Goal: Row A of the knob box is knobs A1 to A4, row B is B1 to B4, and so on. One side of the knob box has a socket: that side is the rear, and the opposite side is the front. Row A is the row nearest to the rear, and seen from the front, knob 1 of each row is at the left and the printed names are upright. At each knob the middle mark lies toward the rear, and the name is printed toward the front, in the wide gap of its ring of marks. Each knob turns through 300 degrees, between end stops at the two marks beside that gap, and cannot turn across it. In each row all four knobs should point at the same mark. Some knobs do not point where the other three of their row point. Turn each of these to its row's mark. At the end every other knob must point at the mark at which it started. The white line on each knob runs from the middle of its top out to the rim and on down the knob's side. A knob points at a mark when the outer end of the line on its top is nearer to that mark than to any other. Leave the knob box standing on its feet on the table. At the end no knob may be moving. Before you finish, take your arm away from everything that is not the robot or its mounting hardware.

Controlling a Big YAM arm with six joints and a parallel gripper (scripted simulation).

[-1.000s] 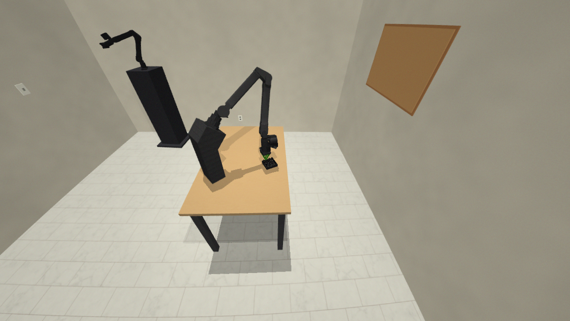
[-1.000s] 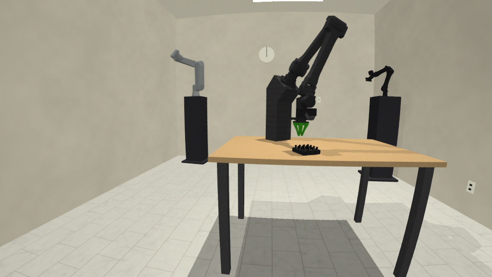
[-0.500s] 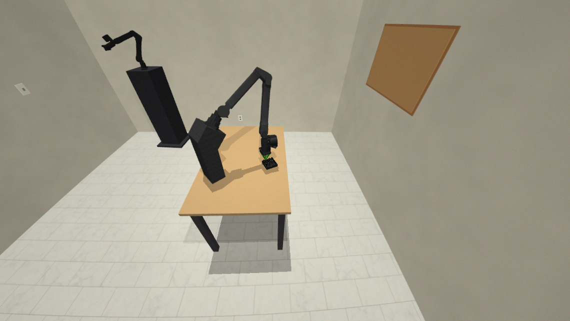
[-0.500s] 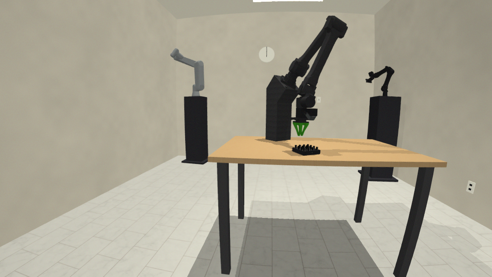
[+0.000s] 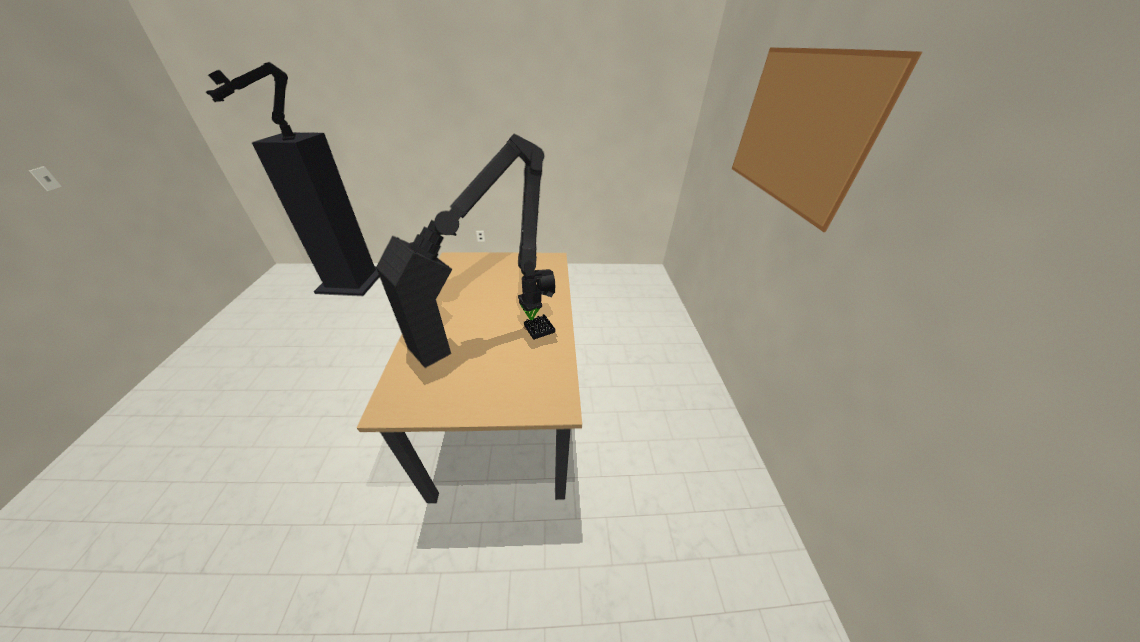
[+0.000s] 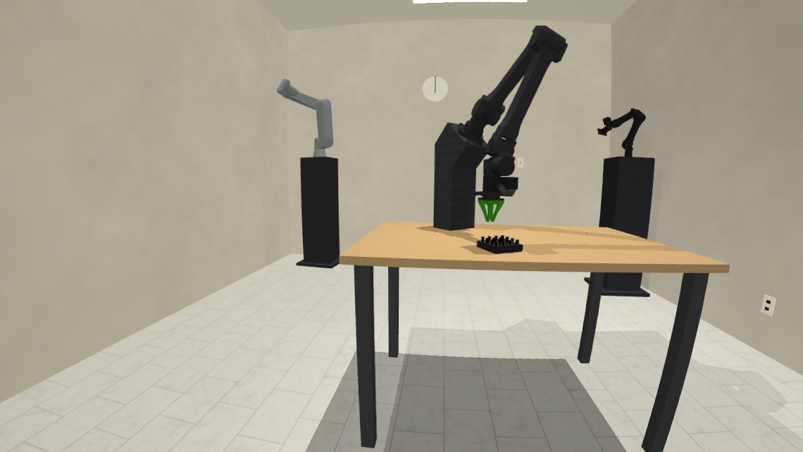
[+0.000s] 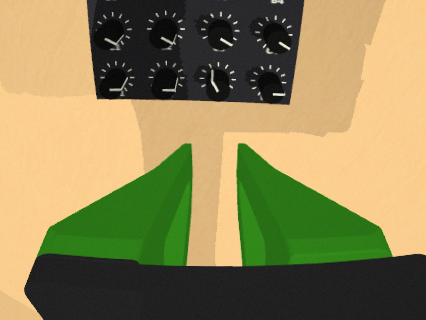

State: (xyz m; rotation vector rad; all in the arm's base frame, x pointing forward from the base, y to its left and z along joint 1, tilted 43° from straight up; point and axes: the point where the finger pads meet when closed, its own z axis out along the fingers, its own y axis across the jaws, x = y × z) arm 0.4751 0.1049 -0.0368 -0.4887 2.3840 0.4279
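1. Two full rows of four knobs show in the wrist view on the knob box (image 7: pixel 197 22); a label B4 sits above the upper row, so the two rows are probably C and D. Rows A and B are cut off at the upper edge.
2. The knob box stands flat on the wooden table (image 6: pixel 561 258), near the edge across from the arm's tall black pedestal (image 6: pixel 452 185).
3. The gripper (image 7: pixel 214 150) hangs above the table beside the box's front edge, well clear of the knobs. It appears held there so the camera can read the white lines squarely.
4. Its green fingers stand at a narrow gap with only table showing between them; they grip nothing. That gap looks preset to slip over a small knob.
5. In the nearest row, the third knob (image 7: pixel 214 80) has its line pointing up and slightly left, while its neighbours point roughly right. It is likely an odd one needing a turn.
6. In the upper row, the leftmost knob (image 7: pixel 108 34) points the same way as its row-mates.
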